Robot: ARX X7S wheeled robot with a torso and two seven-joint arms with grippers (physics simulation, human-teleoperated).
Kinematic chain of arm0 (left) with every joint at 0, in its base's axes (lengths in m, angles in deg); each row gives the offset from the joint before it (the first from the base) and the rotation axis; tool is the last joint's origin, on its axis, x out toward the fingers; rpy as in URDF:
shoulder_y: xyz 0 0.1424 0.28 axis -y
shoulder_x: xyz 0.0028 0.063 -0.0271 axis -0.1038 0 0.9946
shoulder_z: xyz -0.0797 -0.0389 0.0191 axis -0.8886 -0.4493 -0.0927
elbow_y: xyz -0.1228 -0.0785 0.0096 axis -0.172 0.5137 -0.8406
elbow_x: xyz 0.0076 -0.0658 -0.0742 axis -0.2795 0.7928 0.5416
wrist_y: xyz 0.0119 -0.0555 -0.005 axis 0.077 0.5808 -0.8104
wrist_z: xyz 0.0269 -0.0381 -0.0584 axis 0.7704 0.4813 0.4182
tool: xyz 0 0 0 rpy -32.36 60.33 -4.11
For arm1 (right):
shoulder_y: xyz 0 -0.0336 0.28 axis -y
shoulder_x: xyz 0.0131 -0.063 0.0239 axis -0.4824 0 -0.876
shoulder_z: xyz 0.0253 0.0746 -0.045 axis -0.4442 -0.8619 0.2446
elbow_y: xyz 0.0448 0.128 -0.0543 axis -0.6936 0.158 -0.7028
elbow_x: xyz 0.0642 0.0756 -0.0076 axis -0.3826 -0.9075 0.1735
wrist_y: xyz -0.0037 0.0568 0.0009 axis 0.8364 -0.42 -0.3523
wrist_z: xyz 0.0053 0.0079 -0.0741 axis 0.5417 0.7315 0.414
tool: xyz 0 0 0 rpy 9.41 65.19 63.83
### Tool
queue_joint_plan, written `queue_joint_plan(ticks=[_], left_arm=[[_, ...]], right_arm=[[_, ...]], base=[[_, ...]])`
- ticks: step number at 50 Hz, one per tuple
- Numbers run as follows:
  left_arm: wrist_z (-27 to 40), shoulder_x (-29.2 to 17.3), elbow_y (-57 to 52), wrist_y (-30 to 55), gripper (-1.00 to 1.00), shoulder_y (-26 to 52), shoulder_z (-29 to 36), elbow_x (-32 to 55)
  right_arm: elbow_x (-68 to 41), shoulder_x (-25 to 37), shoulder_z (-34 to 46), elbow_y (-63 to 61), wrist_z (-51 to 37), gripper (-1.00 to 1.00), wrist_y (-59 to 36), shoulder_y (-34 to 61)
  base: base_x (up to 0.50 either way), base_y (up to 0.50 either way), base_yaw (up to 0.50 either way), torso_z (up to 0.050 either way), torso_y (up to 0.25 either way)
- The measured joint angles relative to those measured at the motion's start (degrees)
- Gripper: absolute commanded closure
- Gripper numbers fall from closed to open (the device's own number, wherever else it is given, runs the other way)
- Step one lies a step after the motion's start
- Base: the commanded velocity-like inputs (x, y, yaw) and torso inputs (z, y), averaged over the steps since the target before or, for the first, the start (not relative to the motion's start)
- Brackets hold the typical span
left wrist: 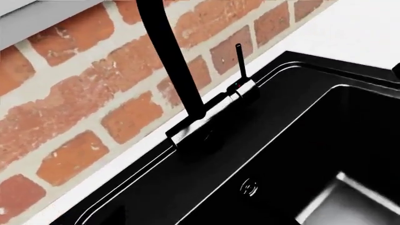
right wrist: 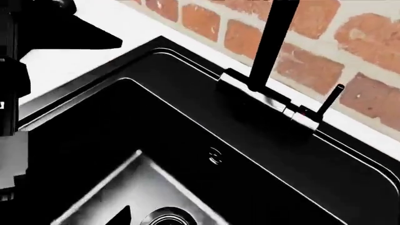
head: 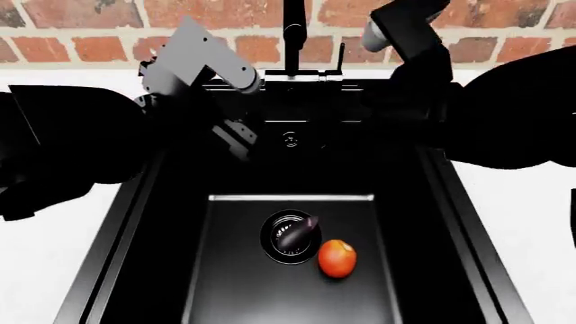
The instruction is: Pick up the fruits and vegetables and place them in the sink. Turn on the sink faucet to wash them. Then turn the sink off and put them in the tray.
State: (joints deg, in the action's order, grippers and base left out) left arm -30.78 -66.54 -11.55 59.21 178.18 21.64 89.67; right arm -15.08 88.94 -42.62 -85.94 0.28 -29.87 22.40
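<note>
The round orange-red fruit (head: 338, 258) and the small dark purple eggplant (head: 297, 232) lie on the floor of the black sink (head: 135, 223), the eggplant over the metal drain (head: 280, 244). The sink faucet (head: 293, 34) stands at the back rim with its thin lever (head: 341, 57) upright, and no water shows. My left gripper (head: 236, 138) hangs over the sink's back left, left of the faucet; its jaws are unclear. My right arm (head: 409, 40) reaches in from the back right, its gripper lost in black. Both wrist views show the faucet (left wrist: 168, 61) (right wrist: 270, 47) and lever (left wrist: 239, 61) (right wrist: 329, 99). The tray is out of view.
A red brick wall (head: 81, 13) runs close behind the faucet. White countertop (head: 522, 223) lies on both sides of the sink. A small round overflow (head: 290, 140) sits in the sink's back wall. My left arm's dark bulk (right wrist: 12, 93) shows at the right wrist view's edge.
</note>
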Motion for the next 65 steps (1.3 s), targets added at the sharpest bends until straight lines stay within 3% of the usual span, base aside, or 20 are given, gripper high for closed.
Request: queue_joint_plan(ticks=[23,50,65], left_arm=[[-0.1,0.5,0.7,-5.0,-1.0,-6.0,0.1,-1.7],[0.2,1.0,2.1,-8.3,-1.0,-9.3,-0.6,-2.6],[1.0,0.3,1.5,-9.6,-1.0,-10.7,-1.2,-2.4]], right_arm=[[3.9,1.4,13.4,-5.4,12.4,-1.0,2.6,-10.2],[0.5,4.3,17.6,-5.2,10.8,-1.0,-1.8,-9.0],[7.1,4.8,24.2,-3.7,16.0,-1.0,1.1,-8.0]], base=[[0.0,0.0,0.0,0.0,0.0],[0.0,0.0,0.0,0.0,0.0],[0.0,0.0,0.0,0.0,0.0]])
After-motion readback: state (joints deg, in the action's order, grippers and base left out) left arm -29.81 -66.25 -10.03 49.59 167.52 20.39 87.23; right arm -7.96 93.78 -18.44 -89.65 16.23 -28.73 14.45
